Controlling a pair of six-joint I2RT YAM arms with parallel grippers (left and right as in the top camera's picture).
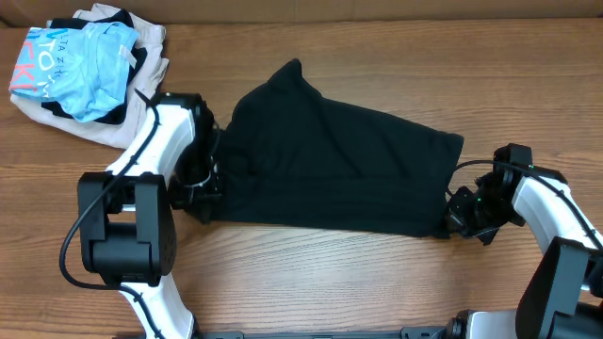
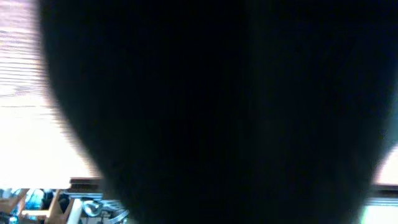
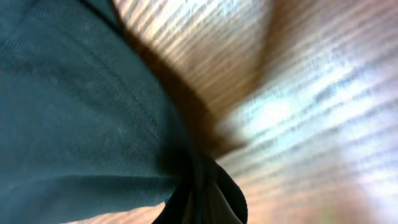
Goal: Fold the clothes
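The big soft black cloth shirt [image 1: 339, 160] is lying in the middle of the brown wooden table [image 1: 311, 273], stretching sideways between the two arms. The left gripper [image 1: 203, 193] is sitting at the shirt's bottom left corner. Its fingers are pressing together on the black cloth, which is filling nearly all of the left wrist view. The right gripper [image 1: 454, 215] is sitting at the bottom right corner. Its fingers are pinching the shirt's edge, and the cloth is bunching into a dark fold there. A light blue printed cloth [image 1: 89, 61] is lying on a cream cloth [image 1: 151, 42] in the far left corner, apart from the shirt.
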